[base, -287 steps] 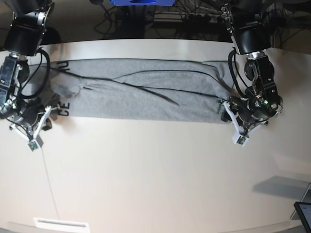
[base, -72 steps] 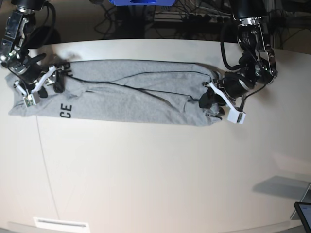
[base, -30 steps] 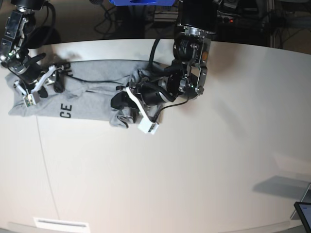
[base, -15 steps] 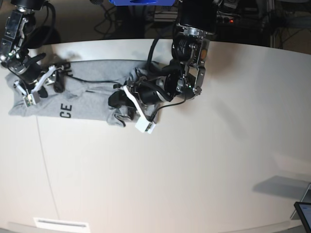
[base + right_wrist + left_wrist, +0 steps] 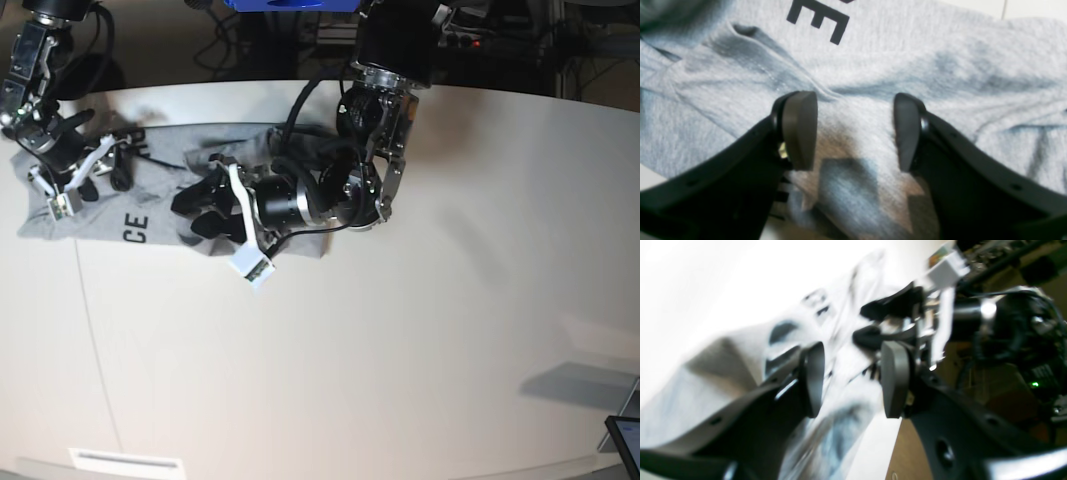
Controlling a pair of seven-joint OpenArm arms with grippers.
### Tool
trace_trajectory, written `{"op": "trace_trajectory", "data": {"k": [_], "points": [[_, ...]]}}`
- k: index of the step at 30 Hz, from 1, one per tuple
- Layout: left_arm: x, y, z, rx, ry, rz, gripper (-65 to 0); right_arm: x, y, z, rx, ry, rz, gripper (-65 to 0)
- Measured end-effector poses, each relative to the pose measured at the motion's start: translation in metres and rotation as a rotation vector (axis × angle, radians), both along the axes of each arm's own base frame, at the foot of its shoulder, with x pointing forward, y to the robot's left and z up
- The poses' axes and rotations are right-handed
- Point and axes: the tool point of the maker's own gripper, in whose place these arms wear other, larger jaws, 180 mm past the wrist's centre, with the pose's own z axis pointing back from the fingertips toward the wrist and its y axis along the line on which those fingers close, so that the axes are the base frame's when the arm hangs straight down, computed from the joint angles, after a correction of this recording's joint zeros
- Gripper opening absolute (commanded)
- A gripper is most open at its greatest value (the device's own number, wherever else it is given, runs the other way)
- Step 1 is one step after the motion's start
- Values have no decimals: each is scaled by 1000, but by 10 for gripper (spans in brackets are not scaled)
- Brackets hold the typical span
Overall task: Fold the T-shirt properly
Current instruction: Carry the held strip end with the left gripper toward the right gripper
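Because the fold runs lengthwise, your left gripper [image 5: 200,212] reaches far across the table [image 5: 420,330] toward the printed end of the T-shirt [image 5: 160,200], and that end is where your right gripper [image 5: 108,165] sits. The grey shirt lies bunched along the far-left part of the tabletop, its free end doubled over beneath the left arm, with black letters showing on the near edge beside the left gripper.

In the left wrist view the left gripper's two pads [image 5: 813,383] stand apart with a clear gap between them, and grey cloth shows through that gap, below and beyond them rather than pinched. You can judge that the gripper is already open here, above the cloth that lies below; the view is blurred, so you cannot tell whether any fold of cloth clings to a pad.

Your right gripper also has its jaws spread, as the right wrist view shows: its pads [image 5: 796,130] hang just over the T-shirt [image 5: 940,66], straddling a wrinkled patch below the black letter E [image 5: 826,20]. Nothing is clamped between them. Placed there, it looks ready to pin or catch that end; whether it touches the cloth you cannot tell.
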Motion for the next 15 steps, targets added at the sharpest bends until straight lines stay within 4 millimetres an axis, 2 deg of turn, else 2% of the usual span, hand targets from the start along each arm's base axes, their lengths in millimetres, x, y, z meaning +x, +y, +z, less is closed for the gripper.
{"op": "trace_trajectory", "data": {"k": [3,6,9,11,13,15], "points": [[-5,-10,24,-85,-90,-95,-378,0,2,-1,0,2,10,-306],[5,-10,48,-169,-106,-89,-378,0,5,-2,-4,7,21,-306],[14,6,44,-89,-165,-87,-381,1,6,-1,-2,1,22,-306],[15,26,31,5,-175,-56,-390,1,6,-1,-3,2,22,-306],[20,53,9,139,-144,25,-470,1,7,-2,-3,2,22,-306],[20,73,-6,238,-140,66,-645,1,6,-1,-3,2,22,-306]]}}
